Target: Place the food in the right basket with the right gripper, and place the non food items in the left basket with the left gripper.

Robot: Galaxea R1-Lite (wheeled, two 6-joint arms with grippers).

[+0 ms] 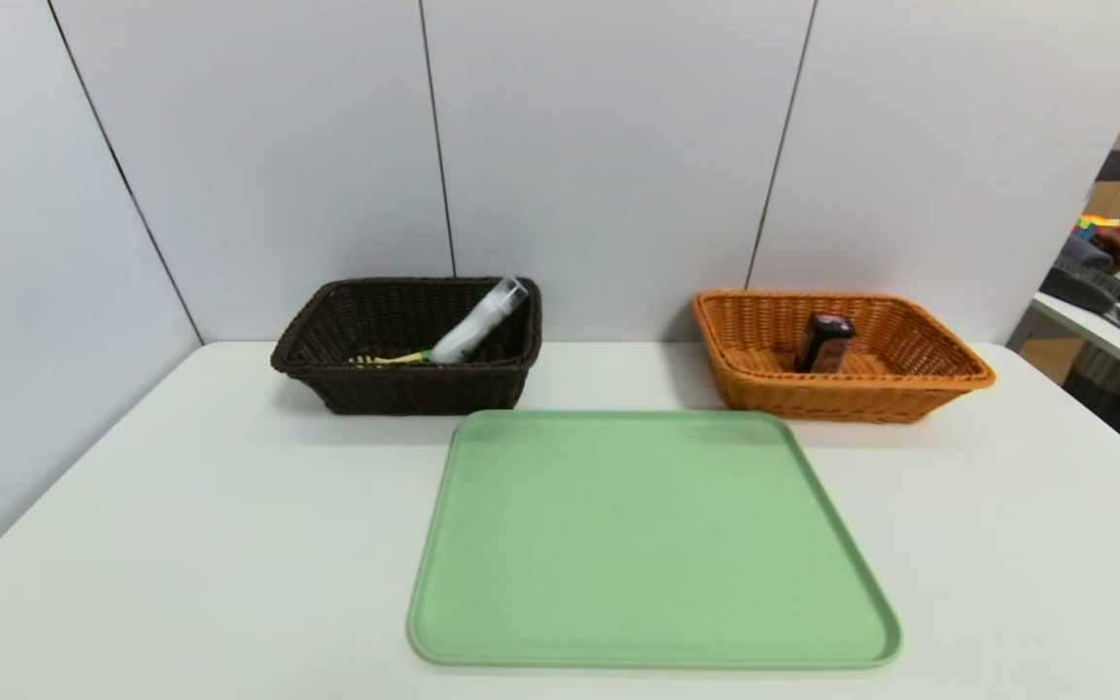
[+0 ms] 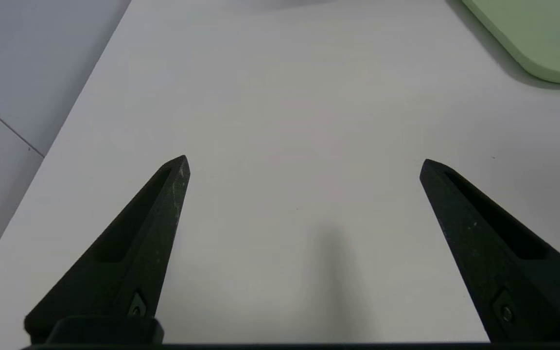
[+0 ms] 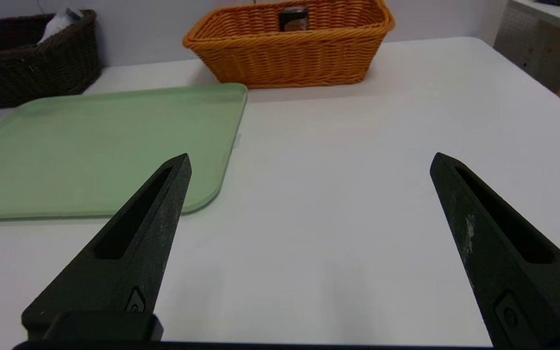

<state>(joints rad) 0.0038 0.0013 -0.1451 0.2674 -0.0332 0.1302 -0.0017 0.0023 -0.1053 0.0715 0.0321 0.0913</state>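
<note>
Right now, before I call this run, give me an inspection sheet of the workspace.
Surface: white table, green tray bare.
Job's things: black carton upright in the orange basket; translucent bottle leaning and yellow spoon in the dark brown basket.
Clutter: nothing seen on the table.
Grippers: left end effector open above table near tray corner; right end effector open, holding nothing.
Cables: nothing seen.
Surroundings: grey wall panels; cluttered side table far right.
</note>
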